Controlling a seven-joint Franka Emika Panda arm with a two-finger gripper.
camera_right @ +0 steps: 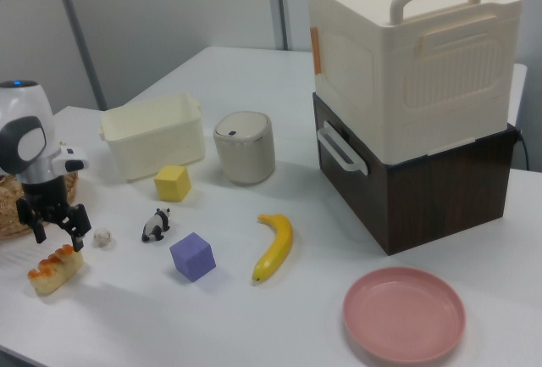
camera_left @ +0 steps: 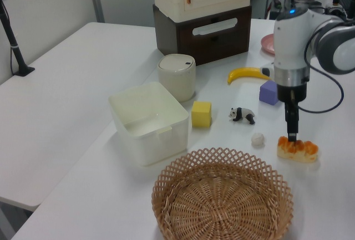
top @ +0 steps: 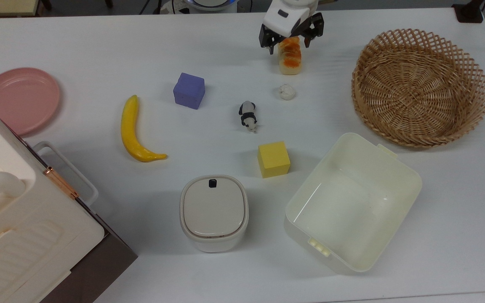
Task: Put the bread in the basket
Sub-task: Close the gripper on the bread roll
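The bread [top: 290, 59], a small loaf with an orange-brown top, lies on the white table near the far edge in the top view, left of the wicker basket [top: 420, 86]. My gripper [top: 289, 45] hangs open over the loaf's far end, one finger on each side of it, and holds nothing. In the left view the gripper [camera_left: 292, 136] reaches down to the top of the bread [camera_left: 298, 149], behind the basket [camera_left: 223, 200]. In the right view the gripper [camera_right: 58, 238] stands just above the bread [camera_right: 54, 269], with the basket [camera_right: 10, 212] at the left edge.
A small white ball [top: 286, 91], a panda toy [top: 248, 116], a yellow cube [top: 273, 159] and a purple cube [top: 189, 90] lie mid-table. A banana [top: 135, 132], a lidded bin [top: 214, 212], a cream tub [top: 352, 202] and a pink plate [top: 18, 99] stand further off.
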